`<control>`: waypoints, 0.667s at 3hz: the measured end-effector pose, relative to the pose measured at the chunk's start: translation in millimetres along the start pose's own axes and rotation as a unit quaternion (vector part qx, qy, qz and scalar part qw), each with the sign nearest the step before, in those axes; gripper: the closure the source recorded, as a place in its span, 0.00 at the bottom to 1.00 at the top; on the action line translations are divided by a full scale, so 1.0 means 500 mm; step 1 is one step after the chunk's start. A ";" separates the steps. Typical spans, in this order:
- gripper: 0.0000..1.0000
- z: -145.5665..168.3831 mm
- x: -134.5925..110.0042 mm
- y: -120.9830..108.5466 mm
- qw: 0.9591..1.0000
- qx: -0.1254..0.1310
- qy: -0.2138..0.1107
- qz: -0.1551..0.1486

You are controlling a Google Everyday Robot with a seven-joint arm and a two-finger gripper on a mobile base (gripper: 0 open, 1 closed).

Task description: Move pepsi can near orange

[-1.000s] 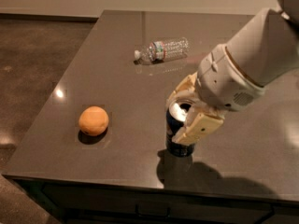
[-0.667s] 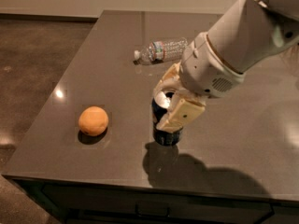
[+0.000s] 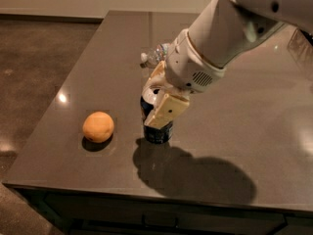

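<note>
So the gripper (image 3: 152, 106) has slid left since a second ago and brought the pepsi can (image 3: 159, 131) along, jaws pinching it front and back. The can's upright, now just right of the orange (image 3: 98, 127) on the desk (image 3: 88, 72), with a gap between them. Orange hasn't budged. The arm now hides part of the water bottle (image 3: 155, 54). Count: 1 can, 1 orange, 1 bottle, 1 gripper.

Dim, warm light falls from above. The gripper (image 3: 156, 101), jaws clamped on the can (image 3: 157, 132) mid-worktop (image 3: 234, 131), casts a broad dark shadow (image 3: 195, 175) frontward. Small glare spots (image 3: 62, 98) dot the worktop; the orange (image 3: 98, 127) shades itself beneath.
</note>
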State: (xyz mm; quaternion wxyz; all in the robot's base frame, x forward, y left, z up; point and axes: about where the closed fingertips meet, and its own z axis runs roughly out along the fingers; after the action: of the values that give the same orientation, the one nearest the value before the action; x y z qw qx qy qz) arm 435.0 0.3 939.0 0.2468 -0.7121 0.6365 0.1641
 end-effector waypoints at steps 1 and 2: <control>1.00 0.022 -0.004 -0.019 1.000 -0.004 -0.005 0.001; 0.82 0.041 -0.007 -0.030 1.000 -0.005 -0.007 -0.001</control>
State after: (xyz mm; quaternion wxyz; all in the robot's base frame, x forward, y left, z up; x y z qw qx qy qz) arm 450.7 15.4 926.1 0.2482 -0.7128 0.6330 0.1721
